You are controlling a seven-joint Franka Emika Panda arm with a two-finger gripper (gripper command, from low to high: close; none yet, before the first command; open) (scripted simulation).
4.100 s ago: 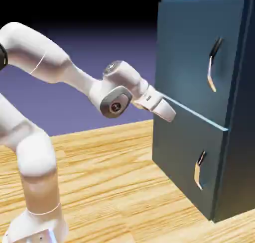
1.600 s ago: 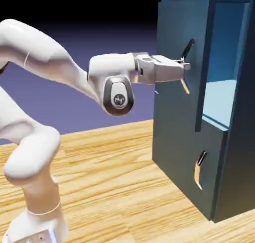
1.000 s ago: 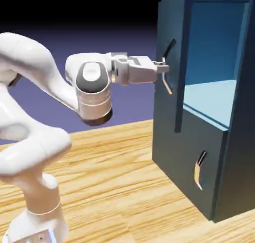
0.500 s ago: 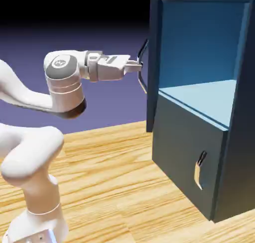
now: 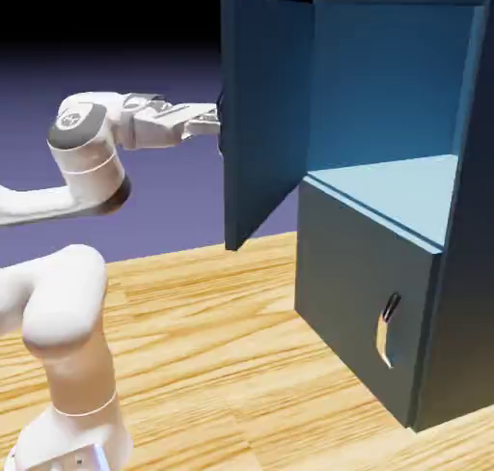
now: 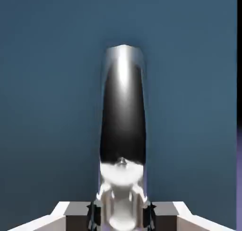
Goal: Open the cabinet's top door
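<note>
Two fingers [image 6: 97,211] of the gripper [image 6: 122,215] clamp the door's [image 5: 265,102] handle [image 6: 123,121]. Door stands wide open at the cabinet's [image 5: 367,295] 10 o'clock.

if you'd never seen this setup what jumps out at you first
The top door stands swung wide toward the exterior view's left, baring the cabinet's light blue upper compartment. The gripper meets the door's outer face, shut on the handle, which fills the middle of the hand view as a glossy dark bar. Below, the lower panel sits closed, its small handle untouched.
</note>
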